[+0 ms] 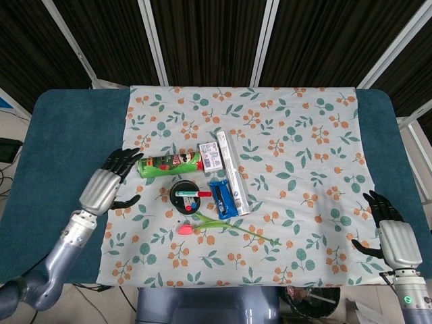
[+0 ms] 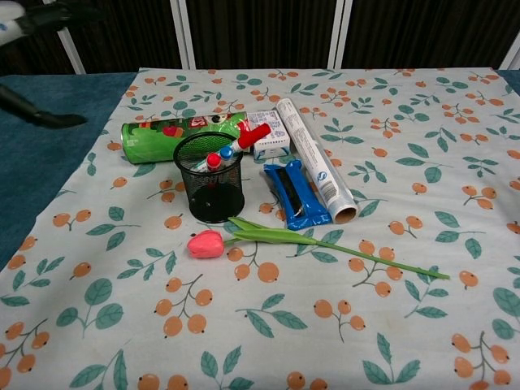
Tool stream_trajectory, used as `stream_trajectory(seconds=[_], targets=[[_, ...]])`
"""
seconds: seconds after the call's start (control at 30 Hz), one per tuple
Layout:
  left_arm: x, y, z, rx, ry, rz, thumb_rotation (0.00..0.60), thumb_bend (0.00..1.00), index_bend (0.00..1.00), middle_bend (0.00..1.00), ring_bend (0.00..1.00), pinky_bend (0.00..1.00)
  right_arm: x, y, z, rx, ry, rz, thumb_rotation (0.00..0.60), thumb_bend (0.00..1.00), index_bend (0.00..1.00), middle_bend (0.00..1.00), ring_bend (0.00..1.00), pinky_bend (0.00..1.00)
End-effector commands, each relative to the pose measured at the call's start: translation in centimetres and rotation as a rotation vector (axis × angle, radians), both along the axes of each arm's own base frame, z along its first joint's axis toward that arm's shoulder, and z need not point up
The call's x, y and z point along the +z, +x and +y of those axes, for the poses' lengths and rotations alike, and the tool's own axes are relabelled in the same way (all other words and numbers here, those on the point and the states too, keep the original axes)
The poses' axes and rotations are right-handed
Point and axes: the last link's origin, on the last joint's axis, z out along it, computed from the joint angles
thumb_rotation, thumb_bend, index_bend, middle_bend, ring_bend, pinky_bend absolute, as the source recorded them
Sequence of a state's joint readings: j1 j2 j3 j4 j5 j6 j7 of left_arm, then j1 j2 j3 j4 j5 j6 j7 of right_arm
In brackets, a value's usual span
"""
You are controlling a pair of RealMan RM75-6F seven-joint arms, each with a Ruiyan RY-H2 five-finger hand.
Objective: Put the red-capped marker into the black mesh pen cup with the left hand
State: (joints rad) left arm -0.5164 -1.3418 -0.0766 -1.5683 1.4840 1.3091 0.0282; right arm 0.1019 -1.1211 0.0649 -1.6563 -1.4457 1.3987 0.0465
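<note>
The red-capped marker [image 2: 250, 137] [image 1: 200, 194] leans in the black mesh pen cup [image 2: 210, 188] [image 1: 185, 196], its red cap sticking out over the right rim. Other pens with red and blue ends stand inside the cup. My left hand [image 1: 106, 183] is open, well left of the cup near the cloth's left edge; only its fingertips [image 2: 36, 119] show at the far left of the chest view. My right hand [image 1: 389, 231] rests open at the table's right front corner, holding nothing.
A green chips can [image 2: 183, 135] lies behind the cup. Right of the cup are a white box [image 2: 270, 134], a foil roll [image 2: 315, 161] and a blue packet [image 2: 294, 193]. A pink tulip [image 2: 268, 238] lies in front of the cup.
</note>
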Motion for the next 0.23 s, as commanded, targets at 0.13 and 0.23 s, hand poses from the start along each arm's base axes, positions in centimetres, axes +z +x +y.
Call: stream_trajectory(seconds=[0.13, 0.23], targets=[[4.8, -5.3, -6.2, 0.181, 0.16, 0.184, 0.6, 0.13, 0.0, 0.0, 0.0, 0.0, 0.0, 0.1, 0.1, 0.01, -0.014, 0.013, 0.6, 0.23, 0.01, 0.0, 0.0, 0.18], [4.8, -7.1, -7.4, 0.248, 0.162, 0.189, 0.6, 0.13, 0.0, 0.0, 0.0, 0.0, 0.0, 0.1, 0.1, 0.013, -0.014, 0.016, 0.6, 0.23, 0.01, 0.0, 0.0, 0.18]])
